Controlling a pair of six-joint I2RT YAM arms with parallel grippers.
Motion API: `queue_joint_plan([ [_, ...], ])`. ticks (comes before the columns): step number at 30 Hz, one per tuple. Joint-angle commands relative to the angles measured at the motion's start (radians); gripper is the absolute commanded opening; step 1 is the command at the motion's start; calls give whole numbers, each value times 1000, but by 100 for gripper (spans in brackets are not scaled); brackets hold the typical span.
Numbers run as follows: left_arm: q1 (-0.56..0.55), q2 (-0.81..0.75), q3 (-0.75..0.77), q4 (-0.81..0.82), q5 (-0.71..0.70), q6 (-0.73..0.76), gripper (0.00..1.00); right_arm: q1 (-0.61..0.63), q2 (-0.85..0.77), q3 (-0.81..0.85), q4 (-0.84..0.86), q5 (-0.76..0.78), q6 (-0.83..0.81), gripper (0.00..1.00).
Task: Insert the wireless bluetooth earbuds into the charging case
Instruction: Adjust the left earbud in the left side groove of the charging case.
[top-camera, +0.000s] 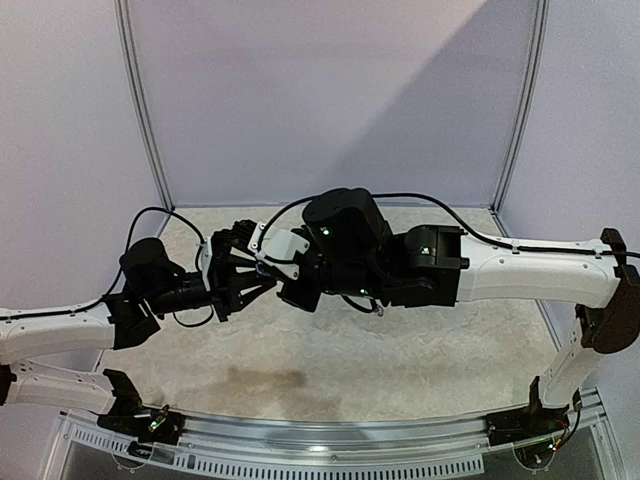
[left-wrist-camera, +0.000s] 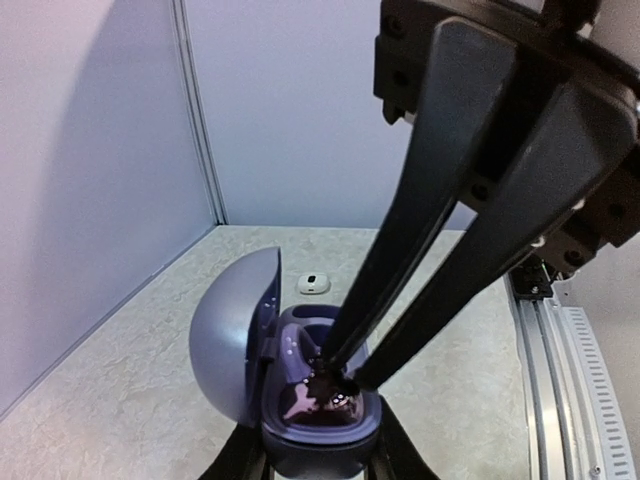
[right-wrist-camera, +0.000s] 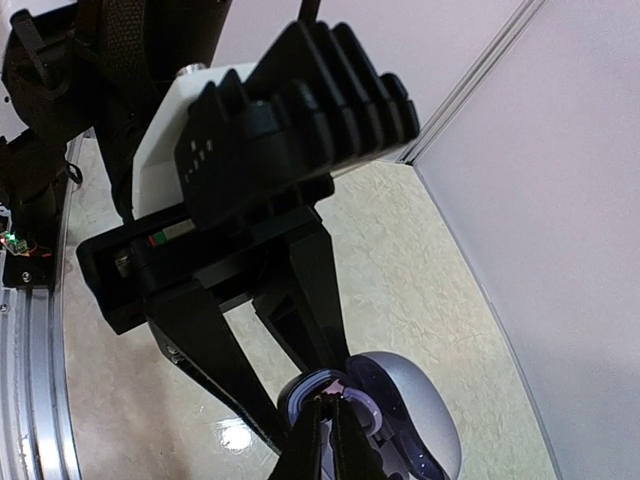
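A pebble-shaped, lavender-grey plastic charging case (left-wrist-camera: 330, 428) is held above the speckled beige surface (left-wrist-camera: 120, 400), somewhat left of its middle and well clear of the near edge with its metal rail (left-wrist-camera: 560, 350). The case is clamped from both sides by the left gripper (left-wrist-camera: 318, 462), whose black fingers (left-wrist-camera: 240, 458) are seen pressed against its base. The domed lid (left-wrist-camera: 235, 335) is swung open and stands upright at one side of the base, so that the dark inner wells are exposed. The right gripper (left-wrist-camera: 338, 376) is reached down into the open case from above; its long black fingers are drawn nearly together, and a tiny black earbud (left-wrist-camera: 322, 384) is pinched at their tips, right at the mouth of a well. How far it is seated cannot be told. A small white oval earbud (left-wrist-camera: 314, 284) is seen lying on the surface beyond the case, well apart from it, towards the far right corner.
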Motion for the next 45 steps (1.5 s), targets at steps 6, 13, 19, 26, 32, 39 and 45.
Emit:
queue_joint_plan([
  [6,2,-12,14,33,-16,-8,0,-6,49,11,-82,-24,36,4],
  [13,2,-13,13,33,-20,-14,0,-6,40,5,-97,-14,54,4],
  [19,2,-16,9,29,-23,-23,0,-9,3,4,-95,0,53,4],
  [26,2,-16,6,23,-24,-23,0,-10,-56,13,-84,-14,33,6],
  [32,2,-12,6,21,-21,-21,0,-12,-91,14,-53,-8,8,7],
  [39,2,-12,9,14,-19,-24,0,-23,-48,26,-13,2,-16,6],
  [45,2,-13,11,13,-18,-25,0,-32,-10,37,16,-35,-24,5],
])
